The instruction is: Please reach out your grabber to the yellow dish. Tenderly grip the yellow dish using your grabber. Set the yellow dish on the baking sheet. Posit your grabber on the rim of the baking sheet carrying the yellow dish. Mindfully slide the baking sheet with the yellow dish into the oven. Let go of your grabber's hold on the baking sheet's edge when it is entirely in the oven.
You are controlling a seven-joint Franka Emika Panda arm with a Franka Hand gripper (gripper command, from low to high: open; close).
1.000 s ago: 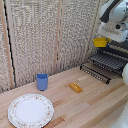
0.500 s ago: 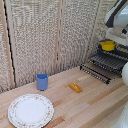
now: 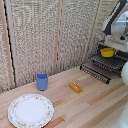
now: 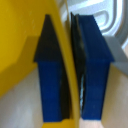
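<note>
The yellow dish (image 3: 107, 52) hangs low over the back part of the baking sheet (image 3: 106, 64), a dark ribbed tray at the exterior view's right. I cannot tell whether the dish touches the bars. My grabber (image 3: 110, 45) comes down from the white arm onto the dish's far rim. In the wrist view the two blue fingers (image 4: 95, 70) are shut on the thin yellow rim, with the yellow dish (image 4: 20, 45) filling one side and my grabber (image 4: 73, 75) pinching it. The oven is mostly hidden behind the arm and the frame edge.
On the wooden table lie a flat orange-yellow oblong piece (image 3: 75, 87), a blue cup (image 3: 42, 81) and a large white patterned plate (image 3: 30, 110). A woven screen stands along the back. A white rounded part of the arm (image 3: 124, 73) sits at the right edge.
The grabber has carried the yellow dish toward the exterior view's right and then lower, bringing it close over the baking sheet. Cup, plate and oblong piece have not moved.
</note>
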